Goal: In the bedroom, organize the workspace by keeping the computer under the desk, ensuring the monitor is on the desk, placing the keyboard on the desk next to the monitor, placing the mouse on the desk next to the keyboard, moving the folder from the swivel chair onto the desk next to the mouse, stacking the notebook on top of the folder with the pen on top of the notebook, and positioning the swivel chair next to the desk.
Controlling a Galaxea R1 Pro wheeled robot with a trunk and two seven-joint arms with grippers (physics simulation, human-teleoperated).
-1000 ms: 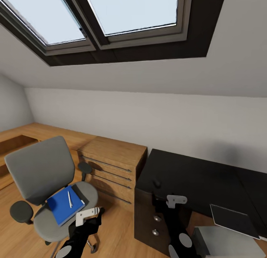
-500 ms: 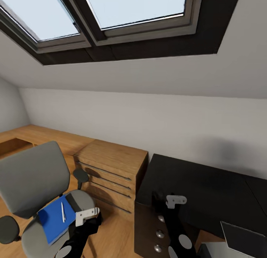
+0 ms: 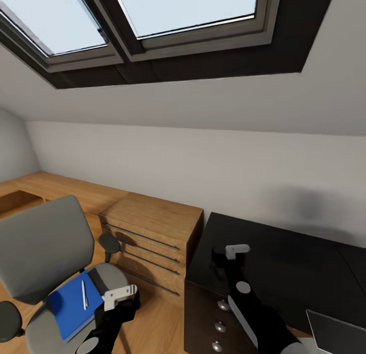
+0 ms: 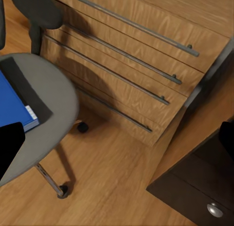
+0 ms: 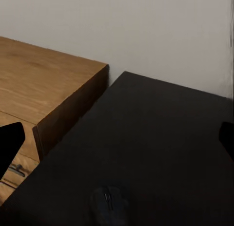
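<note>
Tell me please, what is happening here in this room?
A two-armed robot stands between a grey swivel chair and a black desk. Neither arm holds anything. The left pincer hangs beside the chair seat, where a blue folder lies with a white pen on top. The right pincer hovers over the near corner of the desk, close to a small black mouse. A wooden drawer chest stands between chair and desk.

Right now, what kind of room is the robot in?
Probably an attic bedroom used as a study: skylight windows in a sloped ceiling, a black desk, and a grey swivel chair.
</note>
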